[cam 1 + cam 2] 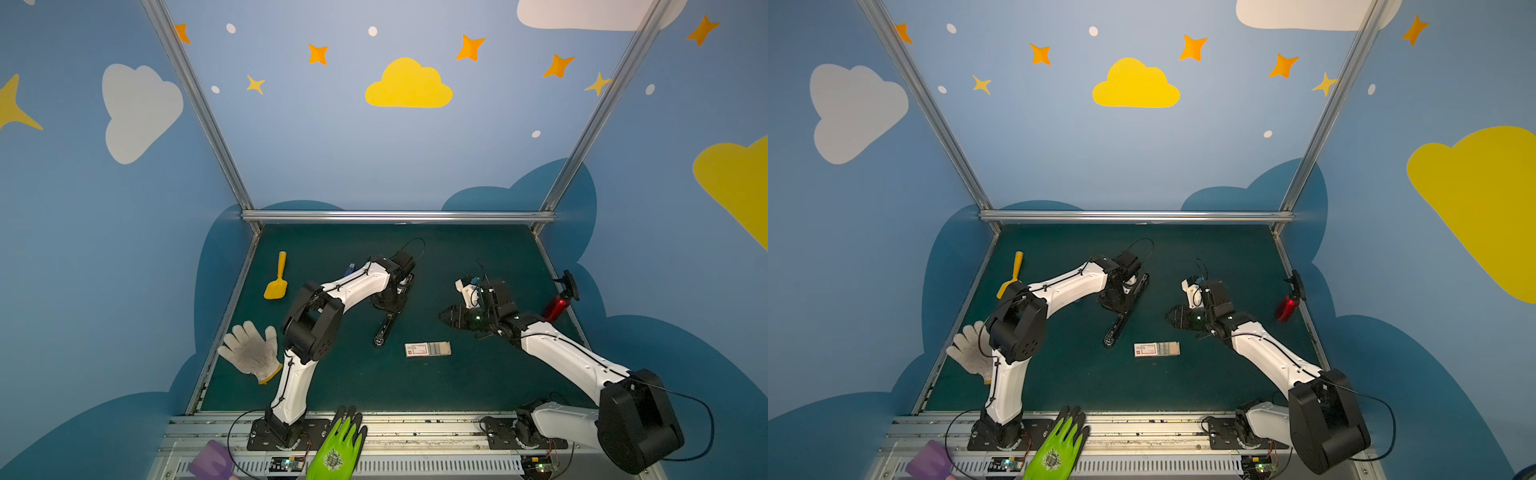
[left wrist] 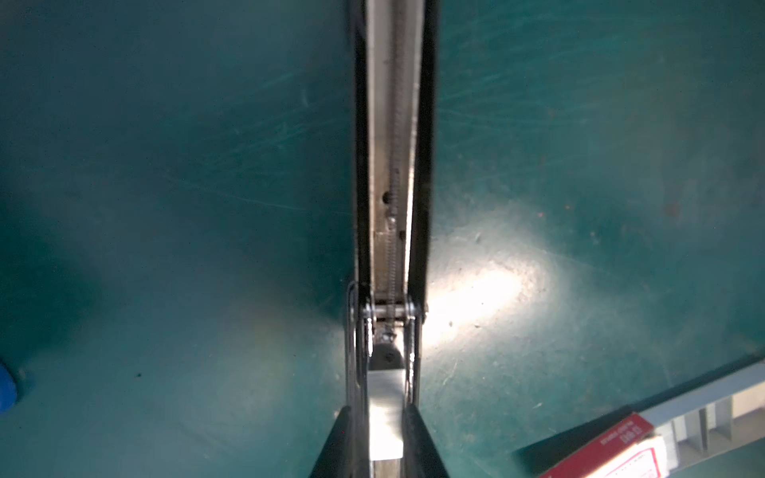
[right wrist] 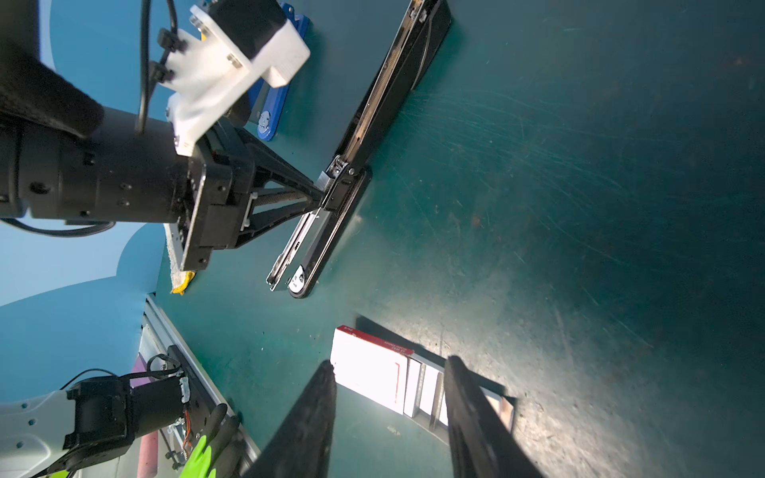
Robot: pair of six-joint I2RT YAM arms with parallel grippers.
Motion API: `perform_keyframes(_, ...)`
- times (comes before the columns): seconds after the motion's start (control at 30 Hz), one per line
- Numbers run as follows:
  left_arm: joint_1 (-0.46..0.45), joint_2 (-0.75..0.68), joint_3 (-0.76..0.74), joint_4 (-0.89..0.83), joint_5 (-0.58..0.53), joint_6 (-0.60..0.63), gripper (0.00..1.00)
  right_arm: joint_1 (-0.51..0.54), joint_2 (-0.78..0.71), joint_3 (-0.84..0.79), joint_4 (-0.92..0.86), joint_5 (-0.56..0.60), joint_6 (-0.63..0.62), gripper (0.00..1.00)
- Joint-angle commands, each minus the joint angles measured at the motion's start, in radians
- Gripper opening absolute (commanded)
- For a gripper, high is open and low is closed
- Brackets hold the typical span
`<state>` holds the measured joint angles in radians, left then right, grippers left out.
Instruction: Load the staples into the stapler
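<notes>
**Green table mat (image 1: 478, 386): stapler (image 3: 323, 240) clamped open, staple box (image 1: 417, 350) lying free**

The work surface is a dark green mat enclosed by blue walls painted with clouds and stars. The black stapler is laid left of centre and folded open, so its metal channel and spring are exposed in the left wrist view.

The left gripper (image 3: 321, 192) is closed narrowly on the stapler at the hinge end. Its fingertips (image 2: 418, 443) are pressed against both sides of the silver magazine block.

The staple box, white with a red label, is positioned near the middle of the mat, just right of the stapler's near end and apart from it. Its tray is slid partly out, and grey staple strips (image 1: 438, 348) are visible inside.

The right gripper (image 3: 390, 361) is held over the box with its jaws parted to a medium width. Nothing is gripped.

A yellow scoop (image 1: 276, 286) and a white knit glove (image 1: 249, 349) are located at the left edge of the mat, and a red bottle (image 1: 556, 306) at the right edge. A green glove (image 1: 336, 451) is draped over the front rail.
</notes>
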<state>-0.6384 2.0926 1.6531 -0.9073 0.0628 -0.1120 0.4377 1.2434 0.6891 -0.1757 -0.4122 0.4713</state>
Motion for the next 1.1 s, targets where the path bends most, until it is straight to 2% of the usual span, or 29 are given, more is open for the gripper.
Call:
perform_keyframes(0.0,0.009,0.024,0.022,-0.003,0.004,0.001,0.26,-0.007,-0.018,-0.011,0.002,-0.009,0.000,0.44)
perform_keyframes(0.6,0.034,0.084,0.087,-0.013,0.036,0.000,0.27,-0.011,-0.016,-0.011,-0.002,-0.011,-0.003,0.44)
perform_keyframes(1.0,0.036,0.089,0.088,-0.016,0.073,0.000,0.19,-0.015,-0.011,-0.011,-0.002,-0.010,-0.002,0.44)
perform_keyframes(1.07,0.037,0.091,0.086,-0.021,0.081,0.001,0.14,-0.016,-0.011,-0.011,-0.004,-0.005,0.000,0.44)
